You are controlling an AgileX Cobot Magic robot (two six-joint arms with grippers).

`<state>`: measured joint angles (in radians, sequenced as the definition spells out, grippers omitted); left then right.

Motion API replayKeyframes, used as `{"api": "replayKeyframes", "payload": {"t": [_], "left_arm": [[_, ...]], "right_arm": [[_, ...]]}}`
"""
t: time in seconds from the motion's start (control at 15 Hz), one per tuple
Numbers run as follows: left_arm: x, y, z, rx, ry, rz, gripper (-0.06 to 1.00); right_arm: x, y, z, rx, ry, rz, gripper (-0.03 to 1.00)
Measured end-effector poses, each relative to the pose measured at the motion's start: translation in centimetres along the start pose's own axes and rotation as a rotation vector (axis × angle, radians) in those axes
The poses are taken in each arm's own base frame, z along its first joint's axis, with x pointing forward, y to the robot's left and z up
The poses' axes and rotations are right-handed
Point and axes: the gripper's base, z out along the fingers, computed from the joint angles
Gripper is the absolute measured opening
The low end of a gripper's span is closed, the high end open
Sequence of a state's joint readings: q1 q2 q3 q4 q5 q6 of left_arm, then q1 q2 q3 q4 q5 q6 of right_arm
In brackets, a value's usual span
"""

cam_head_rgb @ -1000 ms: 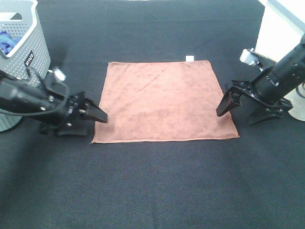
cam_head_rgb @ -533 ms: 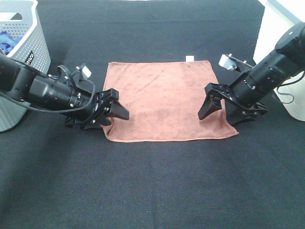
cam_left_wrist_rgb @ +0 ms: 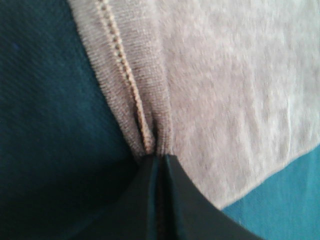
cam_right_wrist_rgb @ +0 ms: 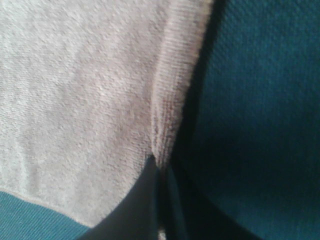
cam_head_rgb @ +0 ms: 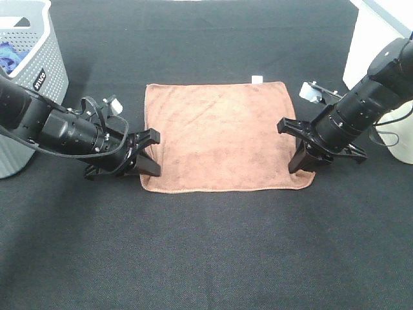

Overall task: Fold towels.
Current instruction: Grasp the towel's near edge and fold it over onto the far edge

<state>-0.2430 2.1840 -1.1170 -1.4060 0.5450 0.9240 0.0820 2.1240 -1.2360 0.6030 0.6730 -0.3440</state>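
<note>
A reddish-brown square microfibre towel (cam_head_rgb: 219, 135) lies spread flat in the middle of the black cloth-covered worktop (cam_head_rgb: 206, 258). Its small white tag (cam_head_rgb: 257, 79) sits on the edge facing the far side.

A second ago both arms stood just off the towel's side edges with their jaws apart. Now the left gripper (cam_head_rgb: 151, 166) is down on the left hem close to the near-left corner of the towel. The right gripper (cam_head_rgb: 299, 168) is down on the right hem close to the near-right corner.

Both wrist views show the jaws pressed together, with the stitched hem puckered into a small ridge between the tips. Each arm therefore appears to have a pinch of the cloth.

The near edge of the towel is shorter than it was, and both near corners are drawn inward. The closing jaws seem to have gathered the fabric.

The first fold looks ready to begin. The likely next step is to lift the near edge and carry it toward the far edge. The pinches are shallow, so a hem could slip free on the lift.

A grey perforated plastic basket (cam_head_rgb: 39, 71) stands at the far-left corner of the worktop.
</note>
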Motion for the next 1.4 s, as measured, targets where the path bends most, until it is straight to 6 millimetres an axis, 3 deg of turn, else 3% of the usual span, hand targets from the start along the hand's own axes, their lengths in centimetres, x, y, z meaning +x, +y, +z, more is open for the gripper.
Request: {"api": "replayKeyframes", "payload": {"t": [0.33, 0.6, 0.73, 0.87, 1.0, 1.13, 1.4], "left_arm": [[0.5, -1.6, -2.8, -0.042, 0.104, 0.075, 0.01], [2.0, -2.0, -4.8, -0.110, 0.242, 0.104, 0.01], [4.3, -1.8, -6.8, -0.153, 0.272, 0.105, 0.01], [6.6, -1.3, -7.7, -0.170, 0.309, 0.085, 0.01], [7.8, -0.8, -8.0, -0.185, 0.318, 0.074, 0.01], [7.6, -0.9, -8.4, -0.195, 0.280, 0.082, 0.01], [3.9, -2.6, -9.8, -0.215, 0.029, 0.186, 0.01]], "right_arm": [[0.6, 1.6, -3.5, -0.033, 0.030, -0.025, 0.00], [4.0, 1.5, -4.0, -0.037, 0.119, 0.012, 0.00], [6.7, 1.4, -4.1, -0.039, 0.168, 0.041, 0.00], [8.6, 1.3, -4.5, -0.042, 0.191, 0.059, 0.00], [9.3, 1.3, -4.8, -0.042, 0.192, 0.060, 0.00], [9.0, 1.5, -5.2, -0.046, 0.163, 0.037, 0.00], [5.1, 2.6, -7.0, -0.045, -0.012, -0.071, 0.00]]}}
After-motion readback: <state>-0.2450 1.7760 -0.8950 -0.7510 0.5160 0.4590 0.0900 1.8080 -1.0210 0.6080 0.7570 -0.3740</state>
